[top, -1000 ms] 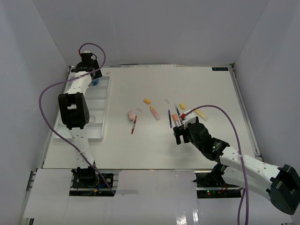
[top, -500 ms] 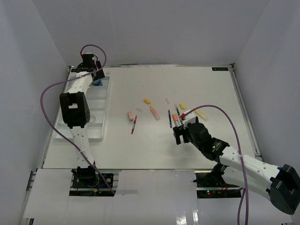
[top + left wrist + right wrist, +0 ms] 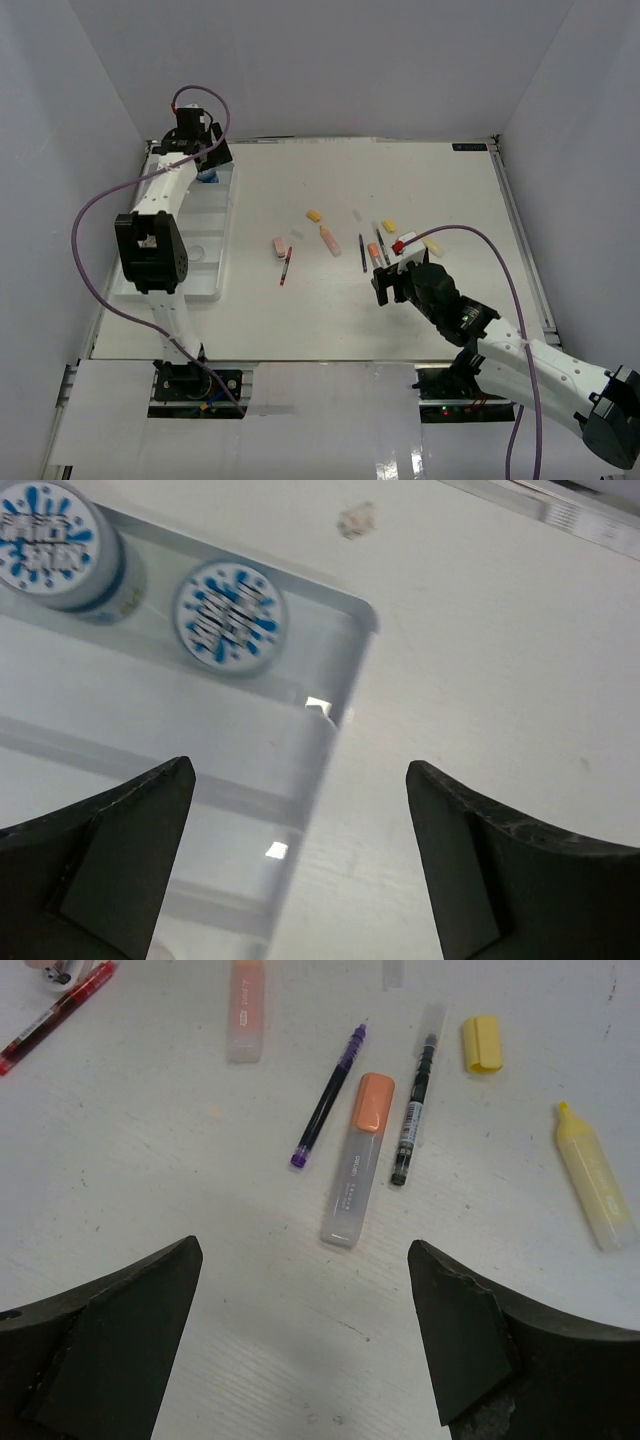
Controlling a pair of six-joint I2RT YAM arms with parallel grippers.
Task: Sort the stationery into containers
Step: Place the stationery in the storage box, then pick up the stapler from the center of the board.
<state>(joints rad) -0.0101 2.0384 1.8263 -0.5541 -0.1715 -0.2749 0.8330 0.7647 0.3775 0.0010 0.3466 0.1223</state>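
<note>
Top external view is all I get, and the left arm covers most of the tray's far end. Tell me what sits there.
Observer: Two round blue-and-white tubs sit side by side in the white plastic tray's end compartment.
Operator: Report the left hand.
Observer: Open and empty, hovering above that tray corner.
Operator: Now say what lies before the right hand.
Observer: An orange-capped clear highlighter lies just ahead of it, between a purple pen and a black pen.

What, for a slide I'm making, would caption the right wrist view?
Open fingers hover over an orange highlighter lying between a purple pen and a black pen on the white table.
</note>
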